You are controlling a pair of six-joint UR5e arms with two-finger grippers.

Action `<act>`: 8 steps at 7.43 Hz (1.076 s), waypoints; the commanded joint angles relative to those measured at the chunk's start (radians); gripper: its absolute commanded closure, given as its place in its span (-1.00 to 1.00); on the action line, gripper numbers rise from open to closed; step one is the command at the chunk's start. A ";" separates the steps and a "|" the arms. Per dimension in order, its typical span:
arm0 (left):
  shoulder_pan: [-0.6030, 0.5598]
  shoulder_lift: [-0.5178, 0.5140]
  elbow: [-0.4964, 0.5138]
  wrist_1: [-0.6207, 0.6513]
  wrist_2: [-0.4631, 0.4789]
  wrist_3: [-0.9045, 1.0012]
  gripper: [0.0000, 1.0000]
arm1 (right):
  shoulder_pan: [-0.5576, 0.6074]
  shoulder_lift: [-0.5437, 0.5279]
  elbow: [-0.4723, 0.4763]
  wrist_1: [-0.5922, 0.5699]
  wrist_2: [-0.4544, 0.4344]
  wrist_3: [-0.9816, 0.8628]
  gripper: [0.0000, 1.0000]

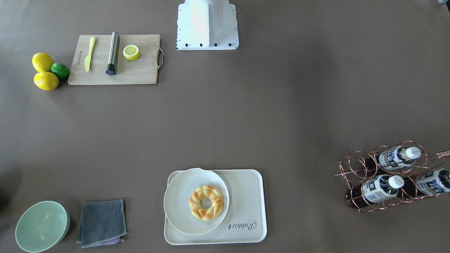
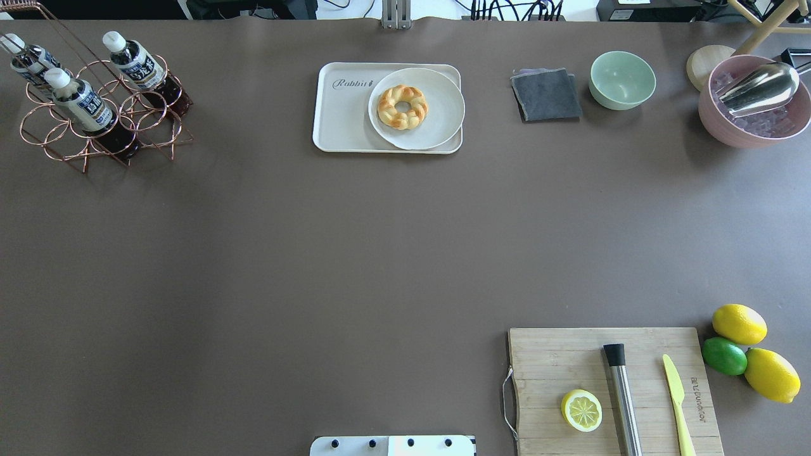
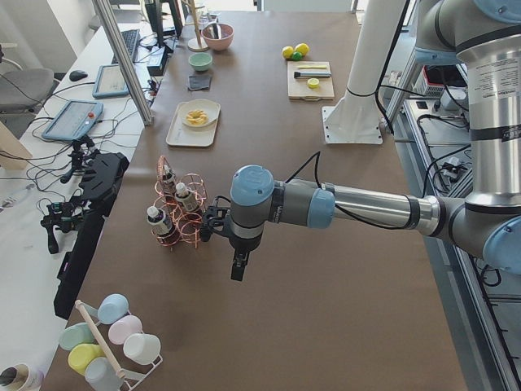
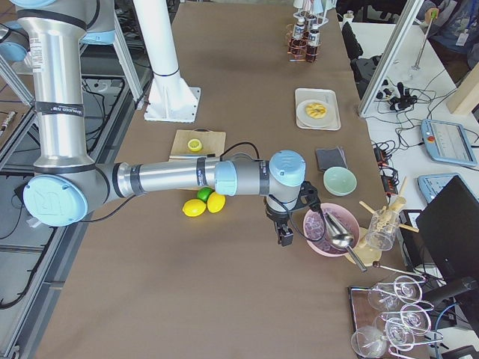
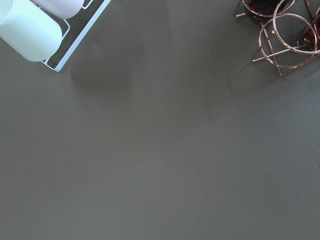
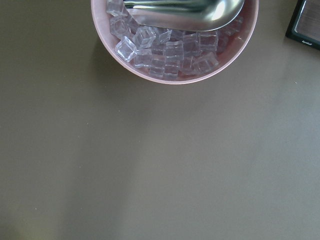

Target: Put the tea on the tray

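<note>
Left gripper point(image 3: 236, 271): hangs near the wire rack point(image 2: 58, 134), nothing seen in it; whether the fingers are spread cannot be told.
Tea point(image 2: 81, 100): three bottles stand upright in the rack, caps raised.
Tray point(image 2: 345, 123): well apart from the rack; plate point(image 2: 438, 123) covers the half farther from it.
Method, judged: grip one bottle's body, draw it out along its ring, stand it on the bare half.

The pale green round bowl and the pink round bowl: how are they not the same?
The pale green round bowl is empty; the pink round bowl holds clear ice cubes. The pink bowl holds a shiny metal scoop; the green bowl holds no tool. The green bowl sits beside a folded grey cloth; the pink bowl does not. Both are round and upright.
</note>
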 commanded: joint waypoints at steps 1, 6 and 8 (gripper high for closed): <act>0.000 0.004 -0.017 -0.009 0.000 -0.003 -0.95 | 0.000 -0.009 -0.001 0.000 -0.005 0.000 -0.99; 0.000 0.004 -0.019 -0.011 0.008 -0.006 -0.94 | 0.000 -0.024 0.003 0.000 -0.003 0.000 -0.99; 0.003 -0.007 -0.017 -0.011 0.000 -0.005 -0.93 | 0.000 -0.033 0.002 0.000 -0.003 -0.003 -0.99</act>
